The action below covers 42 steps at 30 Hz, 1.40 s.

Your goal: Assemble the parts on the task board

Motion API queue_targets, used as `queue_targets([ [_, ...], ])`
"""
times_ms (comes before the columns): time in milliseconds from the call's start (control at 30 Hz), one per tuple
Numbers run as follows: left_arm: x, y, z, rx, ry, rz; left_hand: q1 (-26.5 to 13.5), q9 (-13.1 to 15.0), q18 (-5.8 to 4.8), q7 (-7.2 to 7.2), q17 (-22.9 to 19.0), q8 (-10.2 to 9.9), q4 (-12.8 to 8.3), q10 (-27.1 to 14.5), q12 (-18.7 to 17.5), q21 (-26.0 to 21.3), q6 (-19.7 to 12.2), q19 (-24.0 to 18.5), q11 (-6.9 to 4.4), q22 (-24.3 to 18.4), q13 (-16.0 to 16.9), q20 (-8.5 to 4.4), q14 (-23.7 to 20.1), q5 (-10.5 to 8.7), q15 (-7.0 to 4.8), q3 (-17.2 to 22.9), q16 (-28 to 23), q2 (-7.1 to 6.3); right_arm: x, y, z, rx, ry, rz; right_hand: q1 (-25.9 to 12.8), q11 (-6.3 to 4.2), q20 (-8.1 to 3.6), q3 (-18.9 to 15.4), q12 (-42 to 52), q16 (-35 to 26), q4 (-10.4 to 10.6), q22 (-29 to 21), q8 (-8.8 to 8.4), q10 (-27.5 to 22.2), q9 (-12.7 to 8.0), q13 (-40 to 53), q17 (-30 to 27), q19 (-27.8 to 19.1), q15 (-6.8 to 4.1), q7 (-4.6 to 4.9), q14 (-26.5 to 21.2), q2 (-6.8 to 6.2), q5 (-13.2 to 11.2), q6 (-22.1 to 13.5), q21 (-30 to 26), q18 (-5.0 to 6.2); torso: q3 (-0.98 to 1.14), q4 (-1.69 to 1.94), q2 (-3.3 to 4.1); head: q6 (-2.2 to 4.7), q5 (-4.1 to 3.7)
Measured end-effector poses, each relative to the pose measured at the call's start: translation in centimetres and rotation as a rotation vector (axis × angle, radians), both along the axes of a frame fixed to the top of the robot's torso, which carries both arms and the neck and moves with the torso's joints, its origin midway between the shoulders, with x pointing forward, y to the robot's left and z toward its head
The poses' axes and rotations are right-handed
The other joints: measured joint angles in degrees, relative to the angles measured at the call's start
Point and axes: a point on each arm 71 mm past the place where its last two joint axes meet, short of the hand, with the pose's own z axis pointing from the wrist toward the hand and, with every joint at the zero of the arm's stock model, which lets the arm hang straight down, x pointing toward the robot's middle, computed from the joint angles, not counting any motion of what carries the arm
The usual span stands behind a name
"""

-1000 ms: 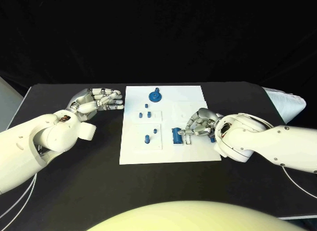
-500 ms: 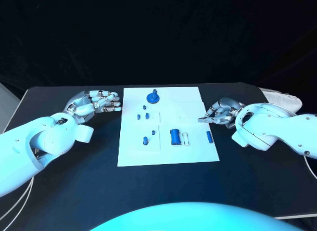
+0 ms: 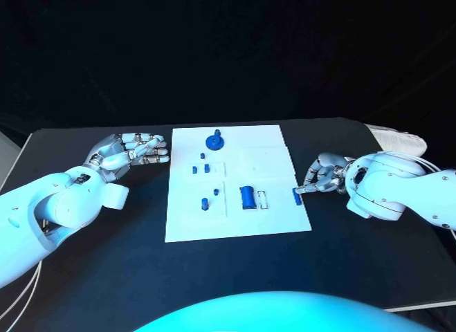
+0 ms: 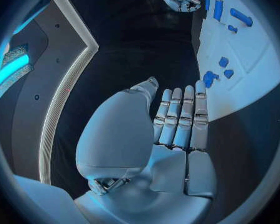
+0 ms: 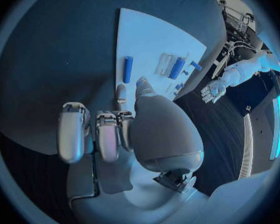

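The right hand (image 3: 322, 176) hangs at the task board's (image 3: 238, 221) right edge, fingers curled in with nothing visibly held, fingertips just beside a blue bar (image 3: 297, 198) lying on the board. From its wrist, that bar (image 5: 127, 69) lies clear ahead of the fingers, untouched. The left hand (image 3: 128, 151) hovers over the bench (image 3: 108, 277) left of the board, empty, fingers nearly straight; its wrist view shows them straight and side by side. A round knobbed part (image 3: 214, 142) sits near the board's far edge.

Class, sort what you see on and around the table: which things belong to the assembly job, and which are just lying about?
Belong to the job:
white board
round blue part
blue cylinder
blue bar beside the right hand
small blue pegs

Just lying about:
white object at the table's right edge
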Motion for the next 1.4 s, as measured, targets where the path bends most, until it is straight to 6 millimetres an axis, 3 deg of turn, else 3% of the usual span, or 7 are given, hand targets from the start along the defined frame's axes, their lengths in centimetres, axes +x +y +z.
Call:
queue_targets([
  [367, 0.0, 0.1, 0.0, 0.000, 0.002, 0.001, 0.0, 0.0, 0.00, 0.00, 0.1, 0.0, 0.0, 0.0, 0.0, 0.0, 0.0, 0.2, 0.00, -0.1, 0.0, 0.22, 0.0, 0.00, 0.00, 0.0, -0.2, 0.00, -0.4, 1.3, -0.9, -0.036, 0.004, 0.032, -0.5, 0.00, 0.00, 0.0, 0.0, 0.0, 0.0, 0.0, 0.00, 0.0, -0.1, 0.0, 0.0, 0.0, 0.00, -0.20, 0.0, -0.54, 0.0, 0.8, 0.0, 0.00, -0.03, 0.10, -0.01, -0.16, -0.34],
  [767, -0.1, 0.2, -0.1, 0.002, 0.004, 0.002, 0.0, 0.0, 0.00, 0.00, 0.1, 0.0, 0.0, 0.0, 0.0, 0.0, 0.0, 0.2, 0.00, -0.1, 0.0, 0.21, 0.0, 0.00, 0.00, 0.0, -0.2, 0.00, -0.3, 1.9, -2.4, -0.067, 0.010, 0.040, -0.5, 0.00, 0.00, 0.4, 0.0, 0.0, -0.1, 0.0, 0.02, 0.0, 0.0, 0.0, 0.0, 0.0, 0.00, -0.45, 0.0, -0.54, 0.2, 1.0, 0.0, 0.00, -0.07, 0.13, 0.01, -0.68, -0.05],
  [1100, -0.1, 0.3, -0.1, 0.003, 0.005, 0.003, 0.0, 0.0, 0.00, 0.00, 0.1, 0.0, 0.0, 0.0, 0.0, 0.0, 0.0, 0.2, 0.00, -0.1, 0.0, 0.21, 0.0, 0.00, 0.00, 0.0, -0.2, 0.00, 0.2, 2.3, -2.5, -0.088, -0.019, 0.050, -0.1, 0.00, 0.00, 0.7, 0.0, 0.0, -0.2, 0.0, 0.31, 0.0, 0.0, 0.0, 0.0, 0.0, 0.00, -0.45, 0.0, -0.99, 0.4, 1.4, 0.0, 0.00, 0.03, 0.09, 0.04, -0.96, 0.03],
  [1267, -0.1, 0.3, -0.1, 0.004, 0.006, 0.003, 0.0, -0.1, 0.00, 0.00, 0.1, -0.2, 0.0, 0.0, 0.0, 0.0, 0.0, 0.2, 0.00, -0.1, 0.0, 0.21, 0.0, 0.00, 0.00, 0.0, -0.2, 0.00, 0.4, 2.8, -2.5, -0.087, -0.038, 0.057, 3.8, -0.53, 0.00, 4.4, 0.0, 0.0, -0.5, 0.0, -0.40, -0.1, -0.5, 0.0, 0.0, 0.0, -0.45, -0.44, 0.0, -0.95, 0.3, 1.4, 0.0, 0.01, 0.04, 0.08, 0.04, -1.04, 0.03],
  [1400, -0.1, 0.3, -0.1, 0.004, 0.007, 0.003, 0.0, -0.1, 0.00, 0.00, 0.1, -0.2, 0.2, 0.0, 0.0, 0.0, 0.0, 0.2, 0.00, -0.2, 0.0, 0.21, 0.0, 0.00, 0.00, -0.2, -0.2, 0.00, 0.4, 3.1, -2.4, -0.083, -0.053, 0.058, 6.4, -0.52, 0.00, 11.0, 0.0, 0.0, -0.2, 0.0, -1.34, -0.1, -1.3, 0.0, 0.0, 0.0, -0.44, -0.61, 0.0, -3.05, 5.9, 1.6, 0.0, 0.00, 0.03, 0.09, 0.04, -1.09, 0.03],
])
